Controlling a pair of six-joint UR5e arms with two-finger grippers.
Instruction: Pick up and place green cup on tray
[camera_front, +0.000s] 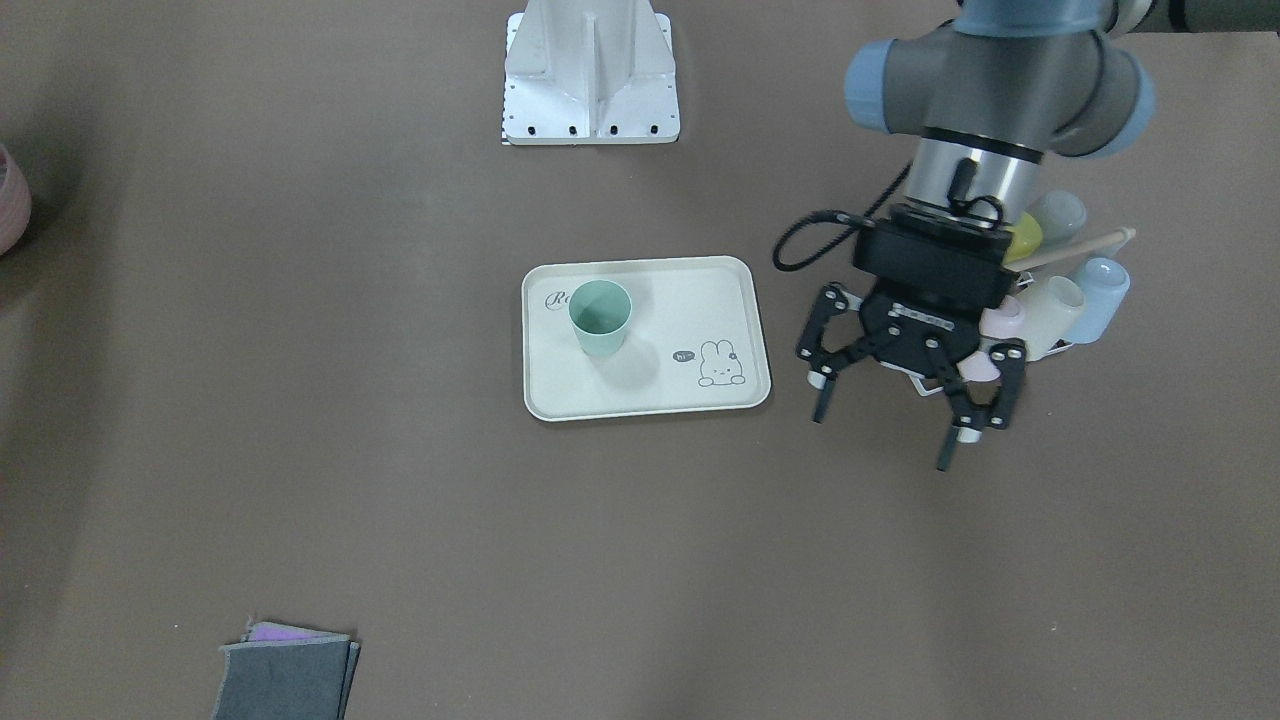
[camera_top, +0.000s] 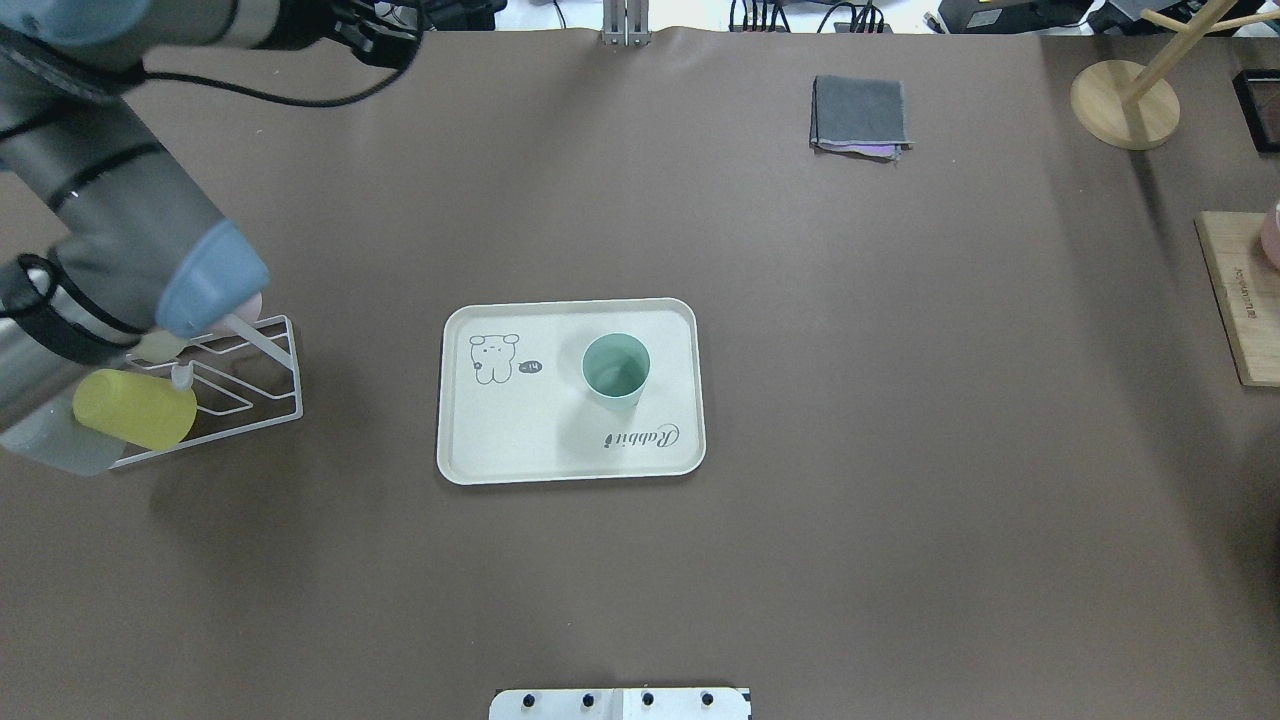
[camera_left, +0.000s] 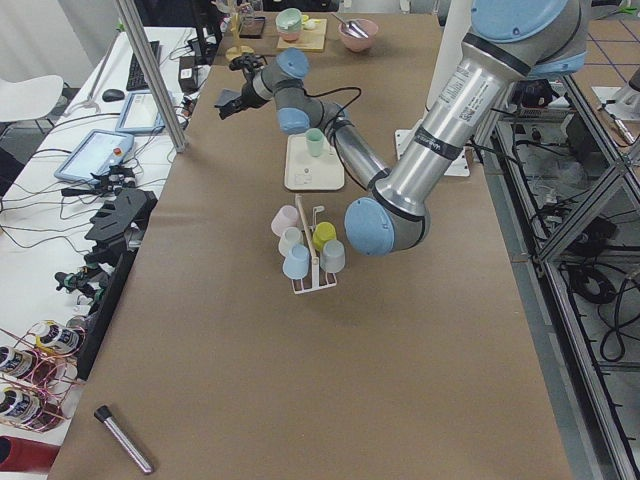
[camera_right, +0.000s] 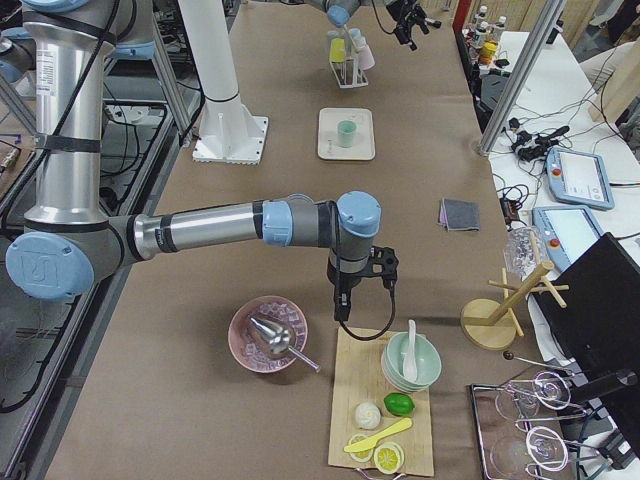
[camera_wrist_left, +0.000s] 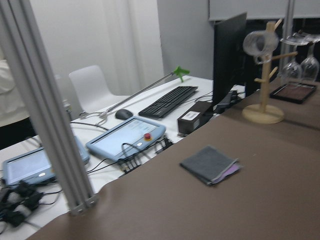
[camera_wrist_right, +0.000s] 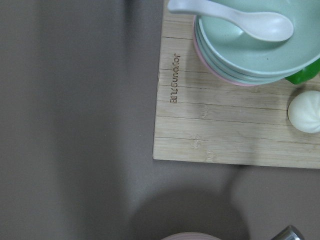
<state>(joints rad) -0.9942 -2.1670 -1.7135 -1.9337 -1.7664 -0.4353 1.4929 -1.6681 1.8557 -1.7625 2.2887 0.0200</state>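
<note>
1. While the green cup (camera_front: 600, 318) stands upright and open-mouthed on the tray (camera_front: 640, 400), nothing touches it. It sits on the half bearing the "Rabbit" script, with the bunny drawing on the other half.
2. Tray: lies flat near the middle of the brown table (camera_top: 900, 450).
3. Left gripper (camera_front: 882, 438): jaws spread wide with nothing between them. It is raised off the table, well apart from tray and cup. Its wrist camera looks out level, past the table edge, toward desks with a keyboard.
4. Right gripper (camera_right: 342, 308): seen only in the side view, pointing down over the table between the pink bowl (camera_right: 268, 335) and the wooden board (camera_right: 385, 400). It is open. Its wrist camera shows the board's corner and stacked bowls with a white spoon.
5. Wire cup rack (camera_top: 255, 385): stands on the robot's left of the tray, apart from it. A yellow cup (camera_top: 135, 408) hangs on it.
6. Folded grey cloth (camera_top: 860, 112): lies flat toward the table's far edge, well apart from the tray.
</note>
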